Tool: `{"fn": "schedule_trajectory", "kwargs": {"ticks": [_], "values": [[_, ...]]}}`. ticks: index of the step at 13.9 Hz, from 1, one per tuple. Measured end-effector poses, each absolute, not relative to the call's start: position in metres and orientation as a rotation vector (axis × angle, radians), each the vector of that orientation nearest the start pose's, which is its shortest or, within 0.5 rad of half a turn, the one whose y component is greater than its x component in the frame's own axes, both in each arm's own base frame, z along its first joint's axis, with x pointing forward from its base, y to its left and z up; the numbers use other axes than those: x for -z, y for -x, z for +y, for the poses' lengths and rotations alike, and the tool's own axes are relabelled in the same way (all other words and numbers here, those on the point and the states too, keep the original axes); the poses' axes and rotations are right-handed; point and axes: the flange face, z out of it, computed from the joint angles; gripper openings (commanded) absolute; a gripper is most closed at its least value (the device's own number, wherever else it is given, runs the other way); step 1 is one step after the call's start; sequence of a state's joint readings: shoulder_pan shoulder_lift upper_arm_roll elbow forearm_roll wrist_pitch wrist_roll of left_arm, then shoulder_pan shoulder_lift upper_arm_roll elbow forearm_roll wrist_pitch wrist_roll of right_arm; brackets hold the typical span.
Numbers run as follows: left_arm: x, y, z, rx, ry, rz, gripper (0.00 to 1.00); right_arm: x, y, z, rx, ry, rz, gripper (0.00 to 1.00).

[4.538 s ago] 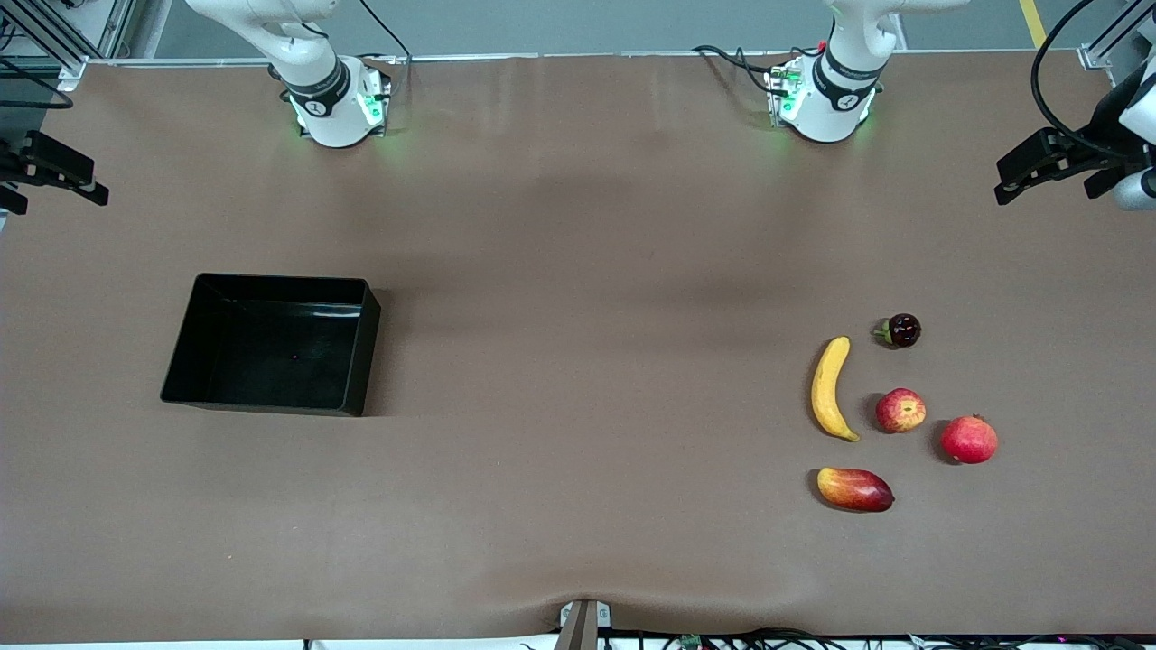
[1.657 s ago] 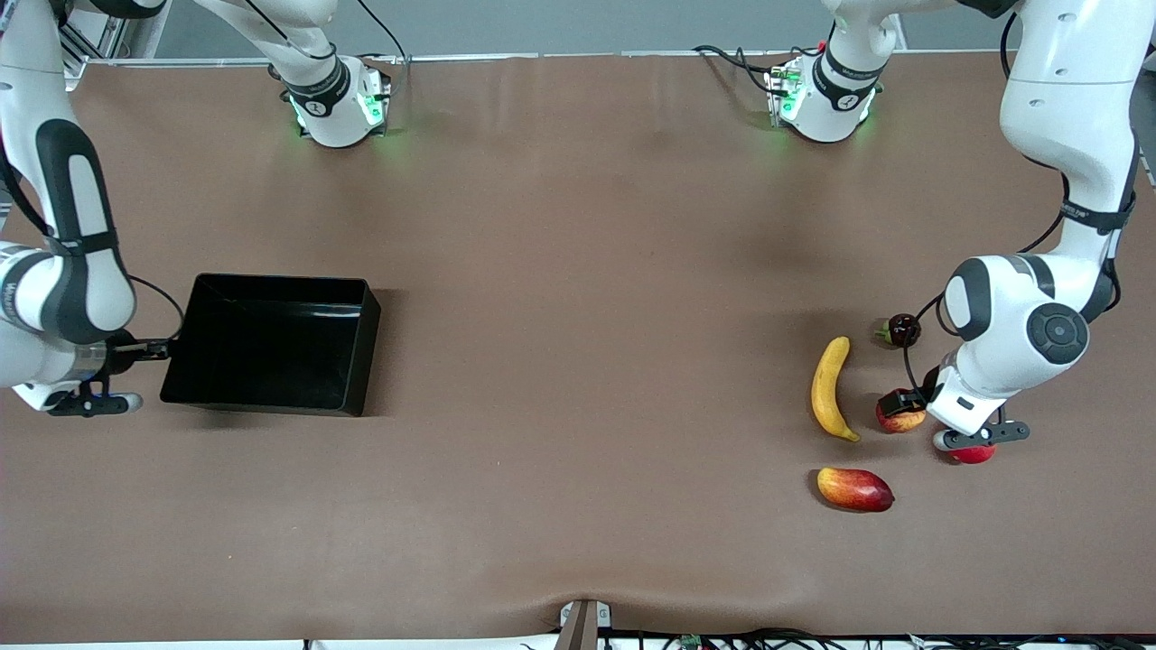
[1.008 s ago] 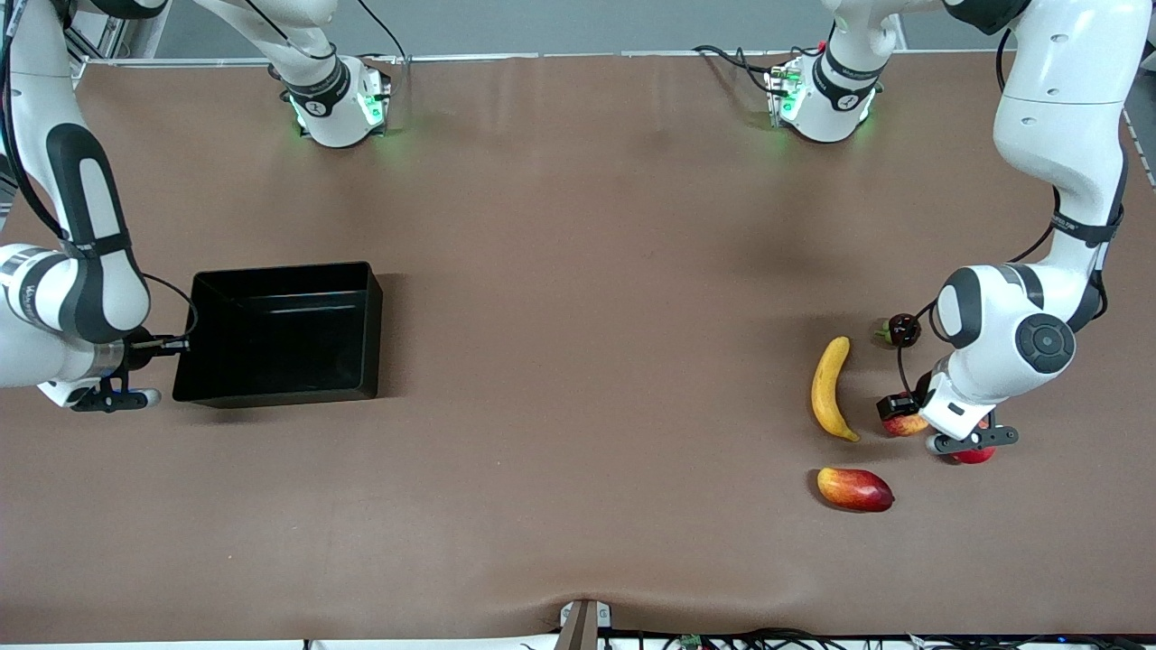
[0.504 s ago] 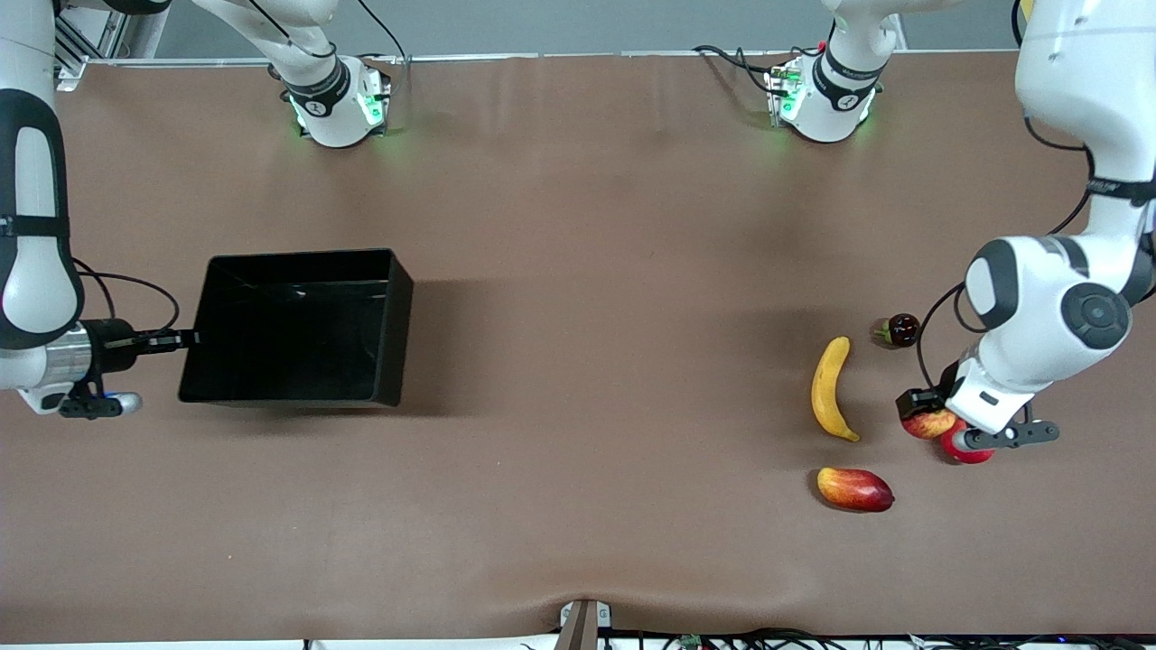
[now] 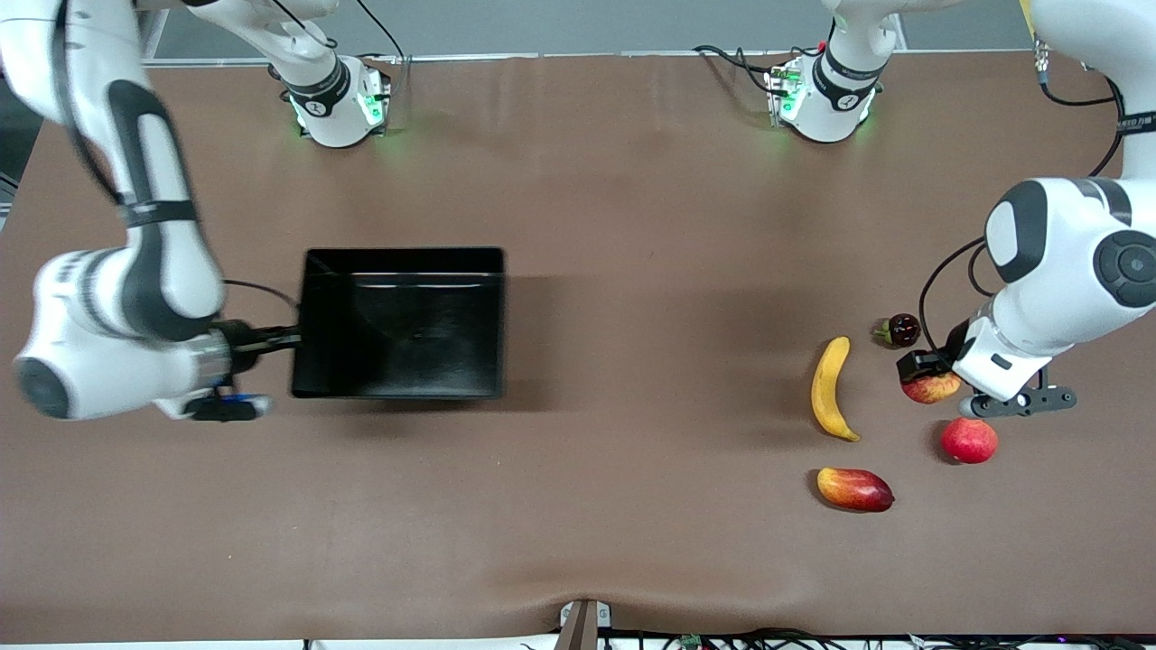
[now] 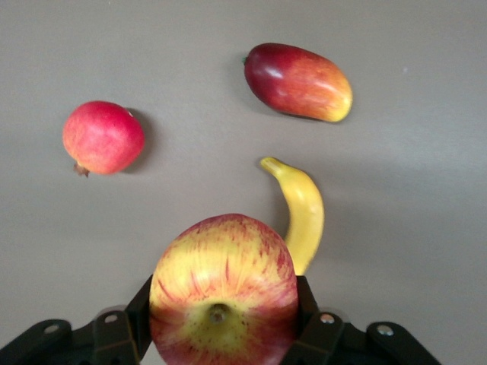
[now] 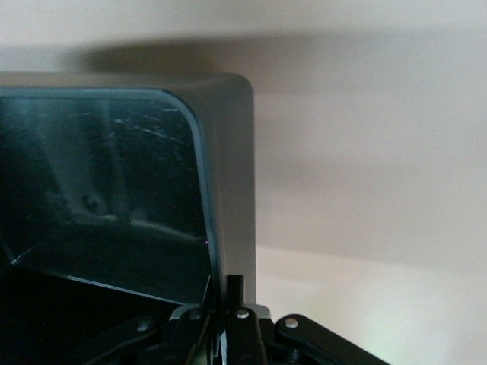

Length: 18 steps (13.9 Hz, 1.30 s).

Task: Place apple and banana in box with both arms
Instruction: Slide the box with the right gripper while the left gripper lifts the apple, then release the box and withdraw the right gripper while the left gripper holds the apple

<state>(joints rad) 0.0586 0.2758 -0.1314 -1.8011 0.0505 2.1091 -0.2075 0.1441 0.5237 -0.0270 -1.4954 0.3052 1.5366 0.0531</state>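
Note:
My left gripper [image 5: 930, 375] is shut on the red, yellow-streaked apple [image 5: 932, 388] and holds it above the table beside the banana [image 5: 828, 389]. In the left wrist view the apple [image 6: 224, 293] fills the space between the fingers, with the banana [image 6: 302, 213] lying past it. My right gripper [image 5: 291, 338] is shut on the end wall of the black box [image 5: 402, 325], which casts a shadow on the table. In the right wrist view the fingers [image 7: 236, 304] pinch the box wall [image 7: 228, 198].
A pomegranate [image 5: 969, 440], a red-yellow mango [image 5: 854, 488] and a small dark fruit [image 5: 901, 329] lie around the banana toward the left arm's end of the table. The pomegranate [image 6: 103, 138] and mango [image 6: 298, 81] also show in the left wrist view.
My right gripper has carried the box toward the table's middle. My left gripper has closed on the apple and raised it off the table, uncovering the pomegranate.

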Motion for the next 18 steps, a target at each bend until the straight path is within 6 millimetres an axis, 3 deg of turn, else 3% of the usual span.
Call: {"fn": "schedule_trajectory", "kwargs": {"ticks": [2,6,11,12,13,14,15,16,18], "values": [[-0.408,-0.624,-0.069,0.048,3.139,-0.26,0.0,-0.343,-0.621,0.17,-0.752,2.82,0.001,0.0],[-0.411,-0.608,-0.145,0.026,3.156,-0.393,0.0,-0.327,-0.593,0.249,-0.769,2.798,-0.025,0.0],[-0.405,-0.583,-0.207,-0.026,3.159,-0.486,0.0,-0.302,-0.547,0.368,-0.581,2.866,0.186,0.0],[-0.401,-0.576,-0.22,-0.04,3.158,-0.489,0.0,-0.298,-0.539,0.385,-0.542,2.873,0.219,0.28],[-0.397,-0.568,-0.233,-0.051,3.153,-0.498,0.0,-0.293,-0.532,0.399,-0.519,2.877,0.247,0.65],[-0.392,-0.56,-0.247,-0.063,3.142,-0.521,0.0,-0.288,-0.527,0.408,-0.508,2.877,0.277,0.82],[-0.385,-0.552,-0.26,-0.081,3.126,-0.558,0.0,-0.283,-0.525,0.412,-0.507,2.881,0.305,0.87],[-0.376,-0.545,-0.274,-0.093,3.112,-0.593,0.0,-0.277,-0.525,0.412,-0.511,2.884,0.324,1.0],[-0.356,-0.532,-0.3,-0.11,3.088,-0.645,0.0,-0.272,-0.531,0.404,-0.509,2.889,0.35,1.0]]}}
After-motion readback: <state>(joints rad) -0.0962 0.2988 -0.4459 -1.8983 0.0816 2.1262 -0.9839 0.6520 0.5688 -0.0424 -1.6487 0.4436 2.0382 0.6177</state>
